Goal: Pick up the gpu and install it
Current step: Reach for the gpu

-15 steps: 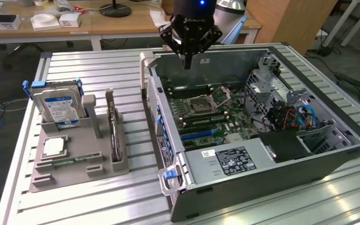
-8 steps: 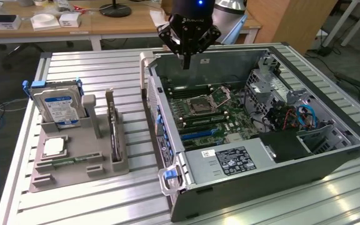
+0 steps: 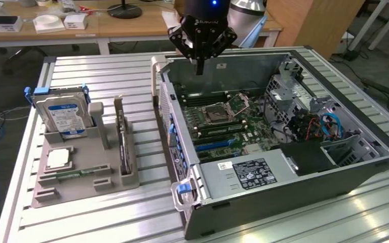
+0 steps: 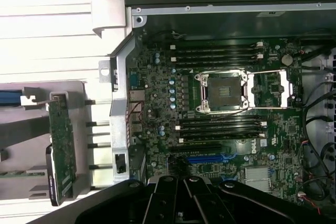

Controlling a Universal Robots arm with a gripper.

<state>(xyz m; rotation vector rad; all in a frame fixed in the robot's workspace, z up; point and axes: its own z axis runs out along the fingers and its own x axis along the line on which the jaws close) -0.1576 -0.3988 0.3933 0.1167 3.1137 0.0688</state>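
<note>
Hand [image 3: 199, 70], fingers together and empty, hovers over the computer case [image 3: 282, 202]. Gpu [image 3: 121, 136] stands edgewise in its holder [image 3: 79, 187], probably best gripped squarely along its top edge.

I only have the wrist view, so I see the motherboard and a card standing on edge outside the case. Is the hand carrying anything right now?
Observer: No. In the exterior view the hand hangs shut and empty over the open case, near its far wall.
Operator: What is the card standing in?
Observer: That's the gpu. It stands in a slot of a gray holder, on the exterior view's left of the case, with nothing touching it.
Operator: Anything else in that holder?
Observer: A hard drive stands upright at the far end, and a processor chip lies flat in front of it.
</note>
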